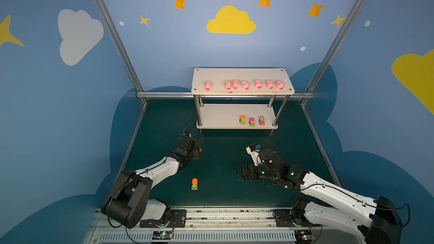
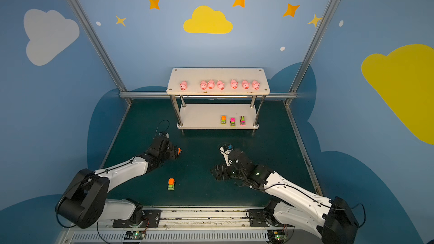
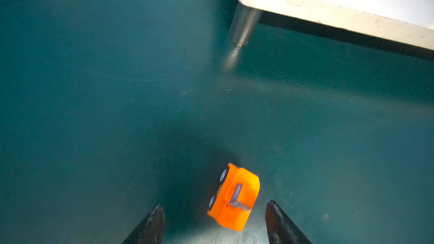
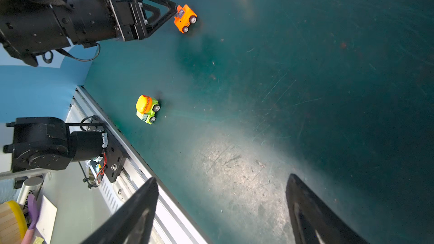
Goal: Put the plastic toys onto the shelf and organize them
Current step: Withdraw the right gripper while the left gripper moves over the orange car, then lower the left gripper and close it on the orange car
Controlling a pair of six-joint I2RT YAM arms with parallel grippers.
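Front-most runs the rail (image 1: pixel 234 214); on the mat (image 1: pixel 223 156) just beyond it stands a lime truck (image 1: pixel 194 184) with an orange drum, apart from both grippers; the left gripper (image 3: pixel 215 204) sits low over the mat, its jaws apart on either side of an orange car (image 3: pixel 234 198), a gap showing on each side, so no grip; the right gripper (image 4: pixel 222 178) is spread wide over bare mat, holding nothing; on the shelf (image 1: pixel 239 73) seven pigs (image 1: pixel 235 84) line the top board; three vehicles (image 1: pixel 251 121) stand at the lower board's right end.
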